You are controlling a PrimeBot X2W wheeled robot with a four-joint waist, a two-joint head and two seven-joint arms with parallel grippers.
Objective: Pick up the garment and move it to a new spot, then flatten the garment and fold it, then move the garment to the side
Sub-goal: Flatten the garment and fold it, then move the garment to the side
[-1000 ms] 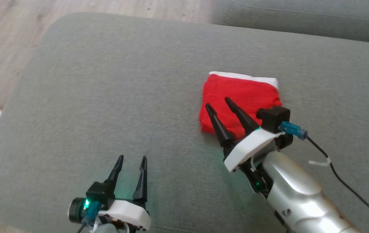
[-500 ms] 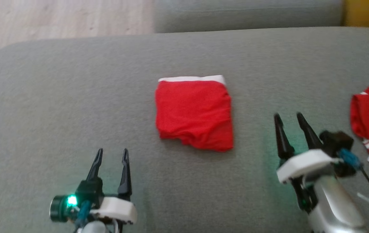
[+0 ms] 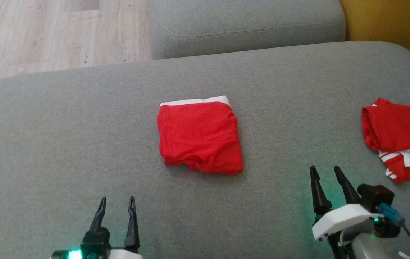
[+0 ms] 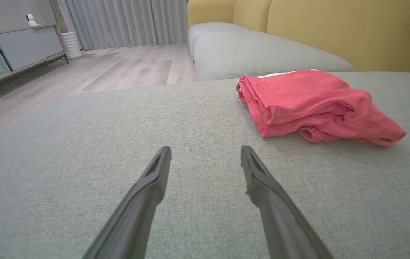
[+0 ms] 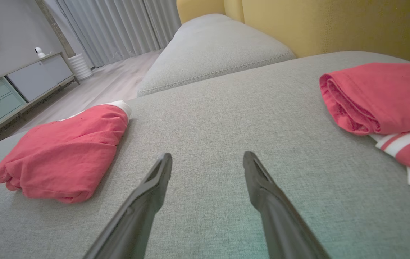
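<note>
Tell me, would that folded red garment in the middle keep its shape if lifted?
Probably not: the folded red garment looks soft, with wrinkled loose layers at its near edge, so it would likely droop and unfold. Pushed, it might bunch on the textured cushion.

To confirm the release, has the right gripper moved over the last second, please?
Yes. The right gripper was over the folded red garment; now it sits clear of it, off to the right and nearer the robot.

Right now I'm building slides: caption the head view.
Folded red garment on grey sofa; left hand and right hand open; striped garment far right.
</note>
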